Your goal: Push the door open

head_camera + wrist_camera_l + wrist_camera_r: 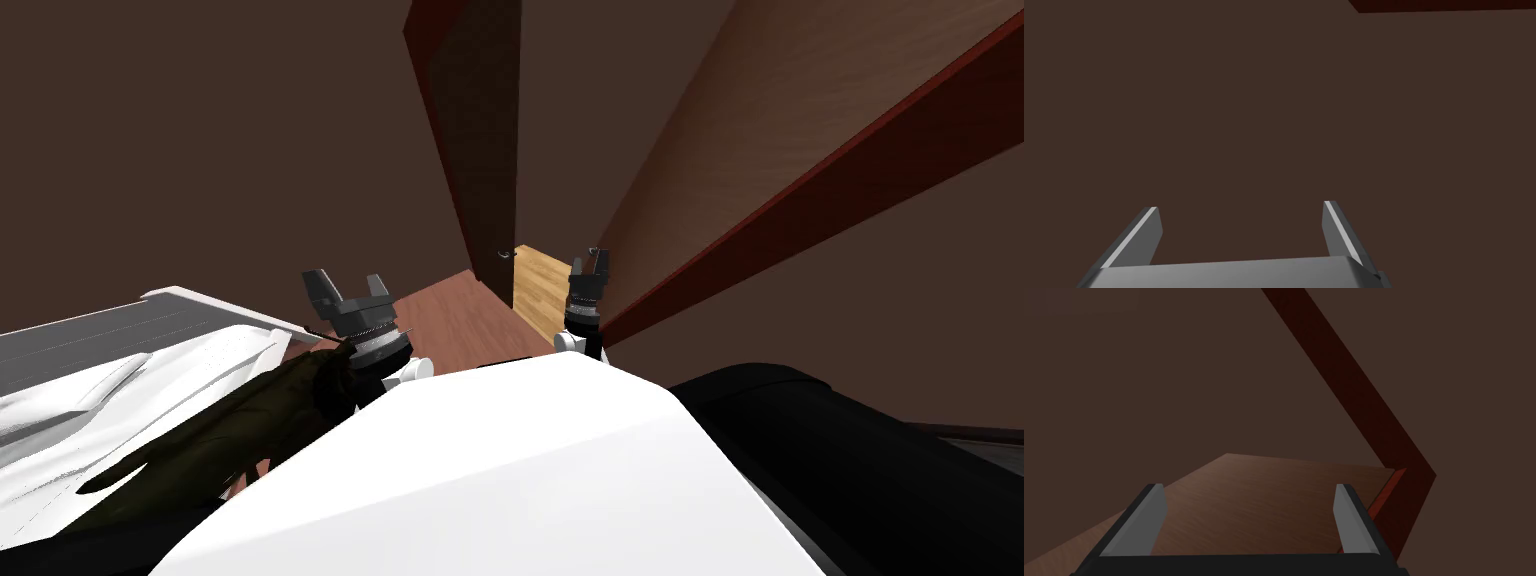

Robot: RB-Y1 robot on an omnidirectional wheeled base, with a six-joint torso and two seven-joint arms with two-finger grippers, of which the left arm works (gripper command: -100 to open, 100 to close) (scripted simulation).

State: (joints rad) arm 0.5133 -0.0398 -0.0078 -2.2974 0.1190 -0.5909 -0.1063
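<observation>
A reddish-brown wooden door (pixel 680 150) stands ajar ahead of me, slanting up to the right inside a dark red frame (pixel 800 200). Left of the gap is a darker panel (pixel 475 150) with a small handle (pixel 505 253). Pale wood floor (pixel 535 290) shows through the gap. My right gripper (pixel 590 262) is raised at the door's lower edge, close to a small handle (pixel 598 250). In its wrist view it is open (pixel 1249 513), over a reddish wood surface (pixel 1264 498) beside the red frame (pixel 1354 388). My left gripper (pixel 347 285) is open (pixel 1239 225), facing a flat brown wall (pixel 1274 100).
A white piece of furniture (pixel 100 380) lies at my left, with a dark olive, leaf-like shape (pixel 230 430) across it. A black mass (pixel 850 450) sits at my lower right. Reddish floor (pixel 450 320) runs between my grippers toward the gap.
</observation>
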